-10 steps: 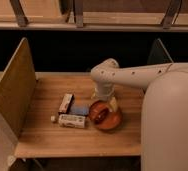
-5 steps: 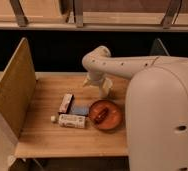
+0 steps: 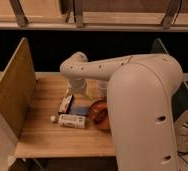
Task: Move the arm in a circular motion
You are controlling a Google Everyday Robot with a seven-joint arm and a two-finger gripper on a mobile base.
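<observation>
- The arm (image 3: 137, 95) fills the right half of the frame. Its thick cream segment rises from the lower right, and a thinner link runs left to a rounded joint at centre-left.
- From that joint a short wrist section drops toward the back of the wooden table (image 3: 42, 135). The gripper (image 3: 78, 92) is at its lower end, just above the far edge of the cluster of items. It is open, and nothing can be seen in its hold.
- Over the last second the rounded joint has gone from right of centre, up a little, and then clearly leftward. The big near segment has swung in to cover more of the picture.
- That curving path fits a circular sweep under way, probably somewhere in the middle of a loop. This is a judgement, since no start point is marked.
- The table items have not moved: a reddish bowl (image 3: 98, 113) now partly hidden by the arm, a white bottle (image 3: 71, 121) lying on its side, a blue object (image 3: 80, 110) and a small packet (image 3: 65, 103).
- The wooden side panel (image 3: 12, 95) stands at the left. If the sweep carries on leftward, that is the nearest thing to mind.
</observation>
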